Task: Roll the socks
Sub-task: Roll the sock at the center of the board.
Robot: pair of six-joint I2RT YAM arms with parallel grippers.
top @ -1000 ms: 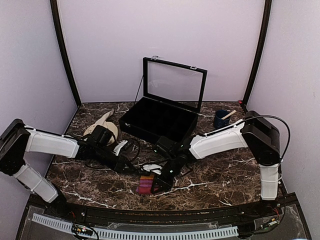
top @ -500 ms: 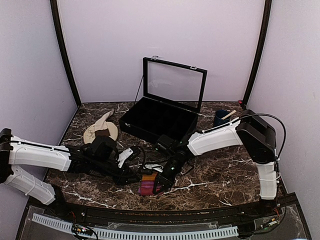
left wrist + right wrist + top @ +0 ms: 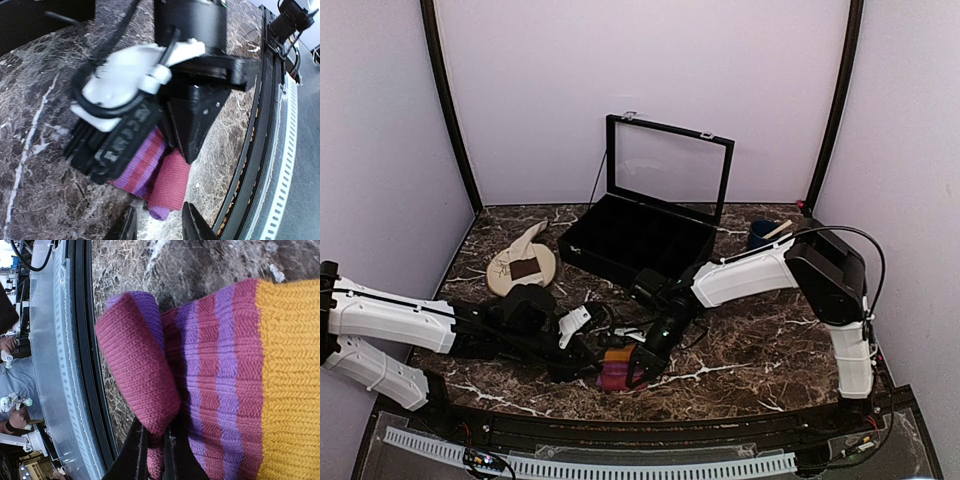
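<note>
Top, left-wrist and right-wrist views. The magenta sock with purple stripes and an orange end [image 3: 613, 374] lies on the marble surface [image 3: 770, 330] near its front edge, between the two arms. The right gripper [image 3: 154, 452] has its jaws pressed together on a folded-over edge of this sock, pinching the knit. The left gripper [image 3: 159, 225] reaches in from the left above the surface with its jaws spread. The sock's rolled magenta end [image 3: 170, 182] lies just ahead of the gap, and contact cannot be told. The cream sock with a dark brown band [image 3: 528, 245] rests across a round beige plate [image 3: 500, 275] at rear left, well apart. A black box with a raised glass lid [image 3: 620, 240] stands behind, and a blue cup [image 3: 760, 240] stands at rear right.
</note>
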